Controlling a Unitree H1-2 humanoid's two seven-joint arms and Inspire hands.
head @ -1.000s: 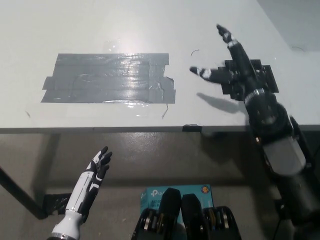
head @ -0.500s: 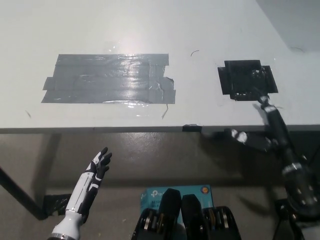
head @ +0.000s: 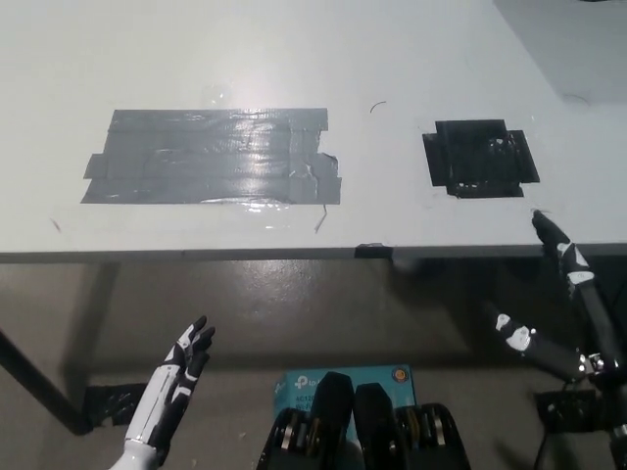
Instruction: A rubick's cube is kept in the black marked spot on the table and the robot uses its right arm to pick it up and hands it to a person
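Note:
The black marked spot (head: 480,158) lies on the white table (head: 294,59) at the right, and nothing stands on it. No Rubik's cube shows anywhere in the head view. My black right hand (head: 566,318) is raised at the table's front edge at the lower right, open, fingers spread, holding nothing. My white left hand (head: 174,385) rests low at the lower left, in front of the table edge, open with fingers apart.
A wide patch of grey tape (head: 214,157) covers the table's left middle. A small black clip (head: 372,251) sits on the front edge. A teal box (head: 343,377) lies on the floor near the bottom middle. A black table leg (head: 34,380) runs at the lower left.
My right hand has drawn back from over the black spot, to the table's front edge, still raised. The left hand has sunk slightly. The picture shifted a little.

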